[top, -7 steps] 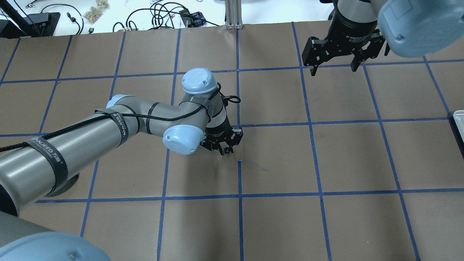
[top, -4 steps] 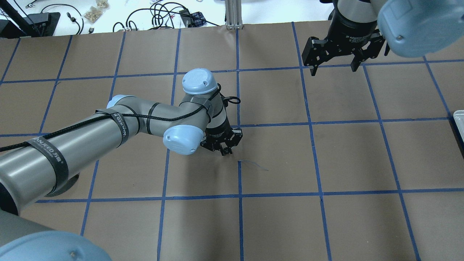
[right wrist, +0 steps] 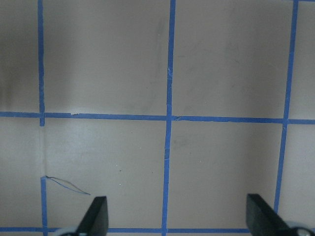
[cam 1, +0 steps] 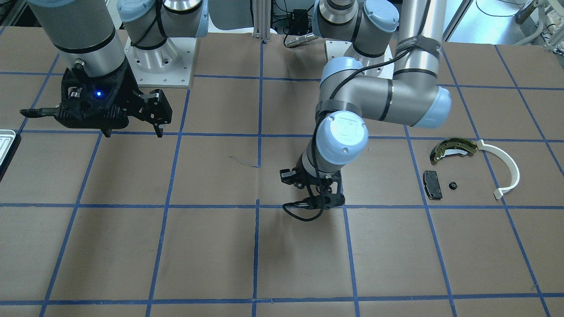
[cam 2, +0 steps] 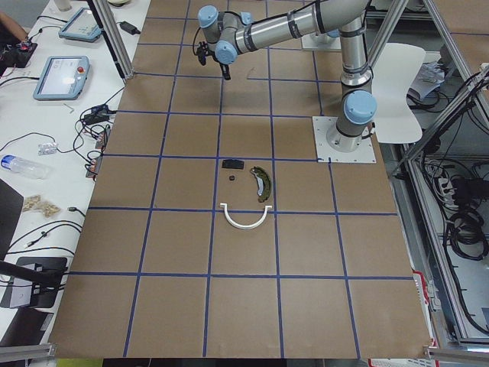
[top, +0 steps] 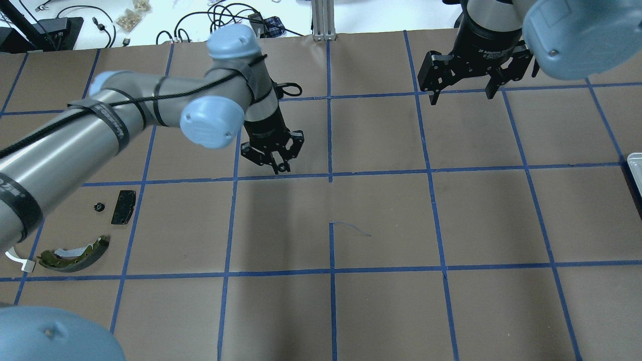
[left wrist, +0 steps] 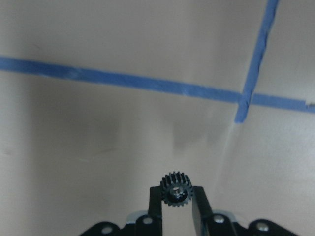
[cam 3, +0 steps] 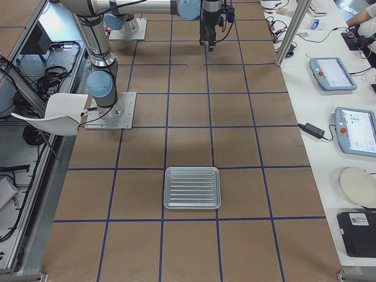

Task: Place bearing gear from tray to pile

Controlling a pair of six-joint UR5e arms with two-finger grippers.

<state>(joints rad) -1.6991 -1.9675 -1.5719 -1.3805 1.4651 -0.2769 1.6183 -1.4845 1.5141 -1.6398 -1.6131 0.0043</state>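
My left gripper [top: 277, 168] is shut on a small black toothed bearing gear [left wrist: 175, 184] and holds it above the brown table, right of the pile. The pile lies at the left: an olive-gold brake shoe [top: 75, 255], a white arc strip [cam 1: 506, 169], a black pad [top: 123, 206] and another small black gear [top: 99, 206]. The ridged silver tray [cam 3: 192, 187] lies far to the right; only its edge [top: 636, 168] shows in the overhead view. My right gripper [top: 461, 93] is open and empty, hovering high at the far right.
The table is brown paper with a blue tape grid. A loose blue thread [top: 351, 228] lies near the middle. Cables and clutter [top: 225, 22] lie beyond the far edge. A metal post [top: 323, 20] stands at the far edge.
My left arm has swung left and away from the robot with the gear in its fingers, uncovering the pile in the overhead view. The right arm has not moved.
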